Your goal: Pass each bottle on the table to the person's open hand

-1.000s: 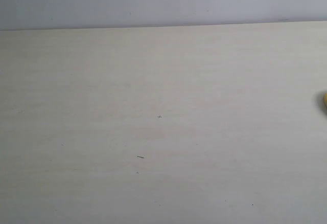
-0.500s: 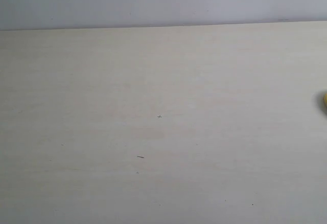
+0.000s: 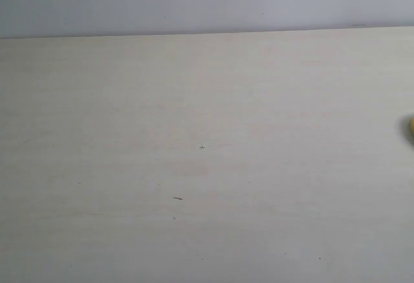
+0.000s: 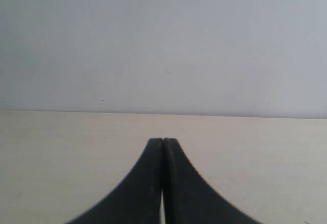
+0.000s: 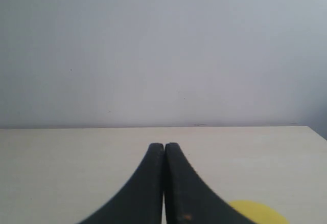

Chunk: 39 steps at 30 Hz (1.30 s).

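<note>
Your left black gripper is closed: both curved fingers are pressed flat together with nothing between them. It sits over the wide flat pale beige wood-grain tabletop and points at the table's far edge. Your right black gripper is closed the same way, tips touching, gripping nothing, also aimed at the far edge. The yellow plastic bottle shows only as a rounded sliver at the extreme right edge of the exterior view, about halfway between the near and far sides of the table. In the right wrist view the same yellow rounded shape sits on the tabletop close beside the right gripper's finger, apart from it and cut off by the frame. You cannot tell whether it stands upright or lies down, and its cap is out of frame. A few small dark specks mark the middle of the tabletop. A plain grey-white wall rises behind the far edge.
</note>
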{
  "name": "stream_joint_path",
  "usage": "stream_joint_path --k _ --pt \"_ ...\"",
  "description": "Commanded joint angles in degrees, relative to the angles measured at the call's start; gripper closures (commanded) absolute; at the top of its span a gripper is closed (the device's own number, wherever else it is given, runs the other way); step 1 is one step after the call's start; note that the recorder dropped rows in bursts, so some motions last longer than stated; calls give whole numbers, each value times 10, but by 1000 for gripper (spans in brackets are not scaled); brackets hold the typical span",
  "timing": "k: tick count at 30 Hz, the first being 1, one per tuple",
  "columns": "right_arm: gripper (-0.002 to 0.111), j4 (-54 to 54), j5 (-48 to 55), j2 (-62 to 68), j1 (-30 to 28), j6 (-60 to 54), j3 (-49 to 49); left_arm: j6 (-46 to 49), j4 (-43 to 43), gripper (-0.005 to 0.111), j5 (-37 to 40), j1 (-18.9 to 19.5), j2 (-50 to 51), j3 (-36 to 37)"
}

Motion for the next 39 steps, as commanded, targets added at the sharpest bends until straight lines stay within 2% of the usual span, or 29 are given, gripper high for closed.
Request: stream_joint_path --k 1,39 --pt "108 -1 0 -4 -3 -5 3 -3 1 107 1 2 -3 2" --pt "108 10 0 -4 -3 -5 3 -3 1 107 1 1 -3 2"
